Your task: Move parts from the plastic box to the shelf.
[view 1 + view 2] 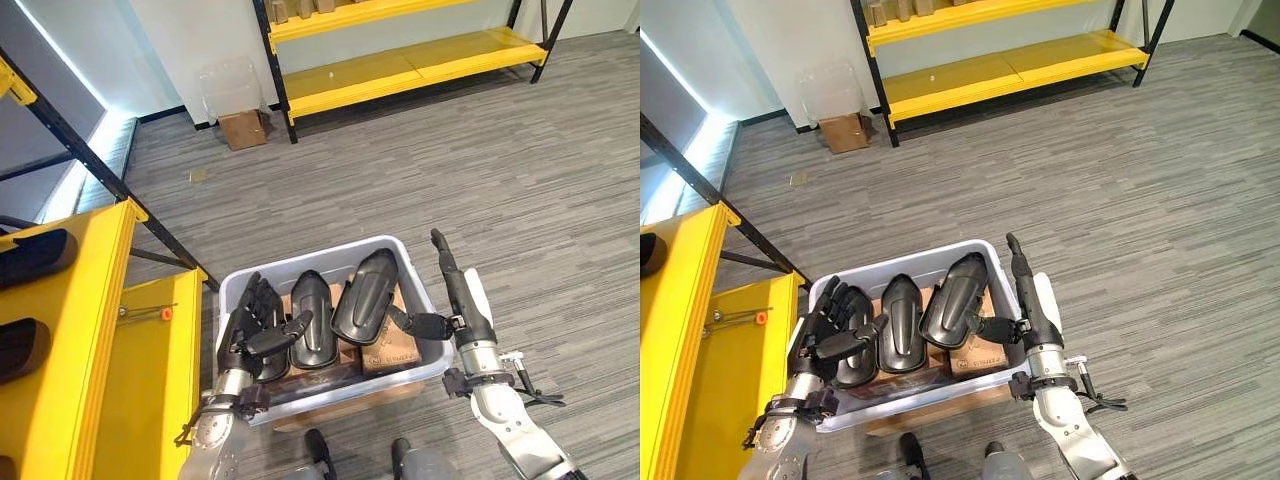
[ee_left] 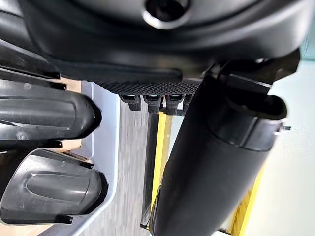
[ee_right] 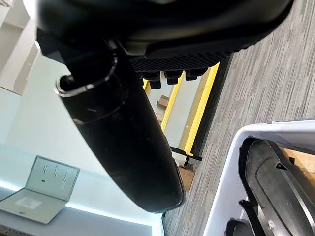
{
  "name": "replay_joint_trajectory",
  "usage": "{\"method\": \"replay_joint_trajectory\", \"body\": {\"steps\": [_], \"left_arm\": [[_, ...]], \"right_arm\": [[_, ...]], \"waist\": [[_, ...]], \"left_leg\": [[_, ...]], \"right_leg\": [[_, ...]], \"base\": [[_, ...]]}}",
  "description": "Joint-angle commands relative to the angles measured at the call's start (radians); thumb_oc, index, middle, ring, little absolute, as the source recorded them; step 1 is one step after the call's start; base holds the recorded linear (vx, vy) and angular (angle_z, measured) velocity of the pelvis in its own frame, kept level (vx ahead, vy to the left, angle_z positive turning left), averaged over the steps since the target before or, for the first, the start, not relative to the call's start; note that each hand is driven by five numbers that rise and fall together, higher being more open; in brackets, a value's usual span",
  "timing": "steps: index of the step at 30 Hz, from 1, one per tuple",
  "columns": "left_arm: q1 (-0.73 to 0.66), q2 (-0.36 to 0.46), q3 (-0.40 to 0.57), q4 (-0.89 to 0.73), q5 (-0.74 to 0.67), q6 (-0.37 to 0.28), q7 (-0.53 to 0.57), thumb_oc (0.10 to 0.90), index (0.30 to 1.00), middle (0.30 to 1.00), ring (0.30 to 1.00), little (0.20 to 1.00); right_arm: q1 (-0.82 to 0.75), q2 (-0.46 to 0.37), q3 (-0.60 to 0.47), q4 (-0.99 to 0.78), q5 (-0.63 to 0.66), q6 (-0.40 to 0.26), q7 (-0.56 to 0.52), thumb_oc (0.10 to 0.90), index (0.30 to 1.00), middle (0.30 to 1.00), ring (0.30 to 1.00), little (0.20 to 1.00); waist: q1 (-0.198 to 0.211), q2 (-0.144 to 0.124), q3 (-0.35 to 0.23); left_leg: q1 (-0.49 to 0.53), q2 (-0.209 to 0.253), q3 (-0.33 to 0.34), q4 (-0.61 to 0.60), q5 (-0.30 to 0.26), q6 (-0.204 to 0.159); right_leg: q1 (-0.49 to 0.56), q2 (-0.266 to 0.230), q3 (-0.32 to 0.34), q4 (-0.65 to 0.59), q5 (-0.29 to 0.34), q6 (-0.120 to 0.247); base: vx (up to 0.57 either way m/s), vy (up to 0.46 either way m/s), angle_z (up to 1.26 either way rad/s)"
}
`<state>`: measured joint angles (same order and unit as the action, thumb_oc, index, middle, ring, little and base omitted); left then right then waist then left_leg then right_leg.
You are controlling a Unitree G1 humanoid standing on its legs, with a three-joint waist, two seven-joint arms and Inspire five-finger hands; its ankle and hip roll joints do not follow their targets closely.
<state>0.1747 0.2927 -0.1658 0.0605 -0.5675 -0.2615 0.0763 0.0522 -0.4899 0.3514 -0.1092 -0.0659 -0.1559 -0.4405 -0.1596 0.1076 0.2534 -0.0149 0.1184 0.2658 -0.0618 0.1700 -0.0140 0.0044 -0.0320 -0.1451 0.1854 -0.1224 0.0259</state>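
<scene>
Left eye view: a pale plastic box (image 1: 412,258) sits on a brown cardboard carton directly ahead, holding three black moulded parts side by side on top of brown cardboard (image 1: 388,348). The left part (image 1: 854,362) is mostly covered by the left hand (image 1: 252,318), which lies over the box's left side with its fingers spread and nearly straight, thumb reaching toward the middle part (image 1: 313,320); whether it touches the part beneath cannot be told. No finger is seen curled round anything. The right part (image 1: 366,295) stands tilted, its upper end near the far wall of the box. The right hand (image 1: 462,300) is at the box's right wall, fingers extended straight and pointing away from the robot, thumb stretched sideways over the rim toward the right part's lower end; contact between thumb and part cannot be confirmed. Right wrist view shows that hand's fingers (image 3: 170,76) straight with nothing between them. A yellow shelf (image 1: 90,340) with a black frame stands just beside the box on the left, with dark parts (image 1: 35,255) lying on its upper levels. A second yellow shelf unit (image 1: 410,60) stands well apart against the far wall, a small cardboard carton (image 1: 242,128) on the floor beside it.
</scene>
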Motion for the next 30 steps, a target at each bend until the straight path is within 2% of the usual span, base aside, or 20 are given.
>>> {"method": "replay_joint_trajectory", "body": {"steps": [1,2,3,5,6,7,8,9,10,14,17,19,20,23,30], "left_arm": [[-0.083,0.071,0.049,-0.098,0.041,-0.116,0.006,0.9,1.0,1.0,1.0,1.0],[-0.083,0.071,0.049,-0.102,0.043,-0.112,0.006,0.9,1.0,1.0,1.0,1.0],[-0.08,0.068,0.052,-0.108,0.043,-0.106,0.009,0.9,1.0,1.0,1.0,1.0],[-0.074,0.066,0.055,-0.112,0.04,-0.104,0.011,0.9,1.0,1.0,1.0,1.0],[-0.074,0.066,0.055,-0.111,0.038,-0.108,0.015,0.9,1.0,1.0,1.0,1.0],[-0.075,0.064,0.054,-0.109,0.039,-0.112,0.015,0.9,1.0,1.0,1.0,1.0],[-0.082,0.061,0.049,-0.1,0.025,-0.12,0.014,0.9,1.0,1.0,1.0,1.0],[-0.084,0.059,0.047,-0.098,0.025,-0.12,0.014,0.9,1.0,1.0,1.0,1.0],[-0.093,0.053,0.041,-0.077,0.016,-0.129,0.01,0.9,1.0,1.0,1.0,1.0],[-0.116,0.05,0.024,-0.048,0.003,-0.157,0.002,0.9,1.0,1.0,1.0,1.0],[-0.13,0.045,0.012,-0.038,-0.016,-0.145,0.02,0.9,1.0,1.0,1.0,1.0],[-0.123,0.049,-0.005,-0.041,0.011,-0.154,0.037,0.9,1.0,1.0,1.0,1.0],[-0.112,0.058,-0.006,-0.047,0.022,-0.16,0.058,0.9,1.0,1.0,1.0,1.0],[-0.101,0.071,-0.002,-0.062,0.02,-0.15,0.068,0.9,1.0,1.0,1.0,1.0],[-0.07,0.089,-0.002,-0.101,0.014,-0.134,0.056,0.9,1.0,1.0,1.0,1.0]], "right_arm": [[-0.152,0.039,0.012,-0.048,-0.019,-0.127,-0.052,0.9,1.0,1.0,1.0,1.0],[-0.157,0.038,0.015,-0.044,-0.022,-0.127,-0.058,0.9,1.0,1.0,1.0,1.0],[-0.162,0.037,0.014,-0.049,-0.022,-0.114,-0.059,0.9,1.0,1.0,1.0,1.0],[-0.161,0.032,0.009,-0.055,-0.023,-0.112,-0.056,0.9,1.0,1.0,1.0,1.0],[-0.163,0.021,0.006,-0.065,-0.02,-0.108,-0.046,0.9,1.0,1.0,1.0,1.0],[-0.164,0.015,0.005,-0.069,-0.017,-0.106,-0.04,0.9,1.0,1.0,1.0,1.0],[-0.171,-0.005,0.003,-0.076,-0.017,-0.1,-0.035,0.9,1.0,1.0,1.0,1.0],[-0.172,-0.009,0.002,-0.078,-0.016,-0.097,-0.033,0.9,1.0,1.0,1.0,1.0],[-0.185,-0.029,-0.003,-0.077,-0.011,-0.091,-0.027,0.9,1.0,1.0,1.0,1.0],[-0.191,-0.059,-0.022,-0.079,-0.004,-0.088,0.0,0.9,1.0,1.0,1.0,1.0],[-0.198,-0.057,-0.014,-0.069,-0.004,-0.068,-0.002,0.9,1.0,1.0,1.0,1.0],[-0.179,-0.054,-0.018,-0.09,-0.044,-0.069,-0.008,0.9,1.0,1.0,1.0,1.0],[-0.168,-0.053,-0.024,-0.104,-0.049,-0.067,-0.019,0.9,1.0,1.0,1.0,1.0],[-0.156,-0.047,-0.029,-0.12,-0.054,-0.056,-0.023,0.9,1.0,1.0,1.0,1.0],[-0.155,-0.019,-0.008,-0.13,-0.095,-0.032,-0.021,0.9,1.0,1.0,1.0,1.0]], "waist": [[0.022,-0.078,-0.029],[0.025,-0.081,-0.022],[0.028,-0.082,-0.021],[0.026,-0.082,-0.022],[0.022,-0.08,-0.024],[0.02,-0.077,-0.024],[0.012,-0.062,-0.023],[0.009,-0.059,-0.022],[-0.01,-0.042,-0.019],[-0.04,-0.005,-0.01],[-0.048,0.008,-0.007],[-0.056,0.016,-0.012],[-0.056,0.016,-0.015],[-0.052,0.013,-0.019],[-0.034,-0.022,-0.035]], "left_leg": [[0.063,-0.094,-0.024,0.211,-0.291,0.052],[0.062,-0.083,-0.036,0.221,-0.293,0.047],[0.06,-0.039,-0.053,0.211,-0.271,0.025],[0.062,0.011,-0.062,0.185,-0.233,0.0],[0.06,0.063,-0.073,0.166,-0.184,-0.022],[0.06,0.086,-0.083,0.154,-0.156,-0.032],[0.056,0.148,-0.099,0.126,-0.08,-0.056],[0.056,0.158,-0.101,0.12,-0.064,-0.061],[0.057,0.188,-0.081,0.114,-0.049,-0.07],[0.065,0.177,-0.042,0.109,-0.088,-0.079],[0.066,0.138,-0.03,0.109,-0.124,-0.074],[0.075,0.1,-0.016,0.082,-0.153,-0.07],[0.085,0.079,-0.004,0.069,-0.166,-0.064],[0.088,0.065,0.0,0.065,-0.175,-0.056],[0.109,0.045,0.014,0.05,-0.197,-0.04]], "right_leg": [[0.016,0.018,0.054,0.033,-0.018,0.002],[0.021,0.016,0.057,0.04,-0.026,-0.001],[0.022,0.012,0.062,0.037,-0.027,-0.008],[0.022,0.003,0.062,0.036,-0.031,-0.008],[0.016,-0.007,0.064,0.039,-0.036,-0.009],[0.013,-0.012,0.065,0.042,-0.04,-0.011],[0.003,-0.025,0.071,0.054,-0.052,-0.013],[0.002,-0.027,0.071,0.057,-0.056,-0.014],[-0.011,-0.047,0.067,0.08,-0.068,-0.013],[-0.08,-0.076,0.066,0.16,-0.086,-0.002],[-0.086,-0.09,0.071,0.14,-0.065,0.015],[-0.081,-0.105,0.084,0.08,-0.024,0.045],[-0.072,-0.114,0.081,0.042,-0.004,0.06],[-0.065,-0.121,0.079,0.023,0.009,0.072],[-0.023,-0.131,0.073,-0.065,0.053,0.094]], "base": [[-0.03,-0.004,-0.07],[-0.02,0.059,-0.32],[0.0,0.095,-0.36],[0.02,0.149,-0.27],[0.03,0.2,-0.11],[0.07,0.364,-0.28],[0.06,0.297,-0.22],[0.09,0.452,-0.17],[0.05,0.326,0.05],[0.07,0.359,0.1],[0.07,0.251,0.16],[0.08,0.243,0.08],[0.09,0.174,0.15],[0.06,0.063,0.04],[0.06,-0.016,-0.02]]}}
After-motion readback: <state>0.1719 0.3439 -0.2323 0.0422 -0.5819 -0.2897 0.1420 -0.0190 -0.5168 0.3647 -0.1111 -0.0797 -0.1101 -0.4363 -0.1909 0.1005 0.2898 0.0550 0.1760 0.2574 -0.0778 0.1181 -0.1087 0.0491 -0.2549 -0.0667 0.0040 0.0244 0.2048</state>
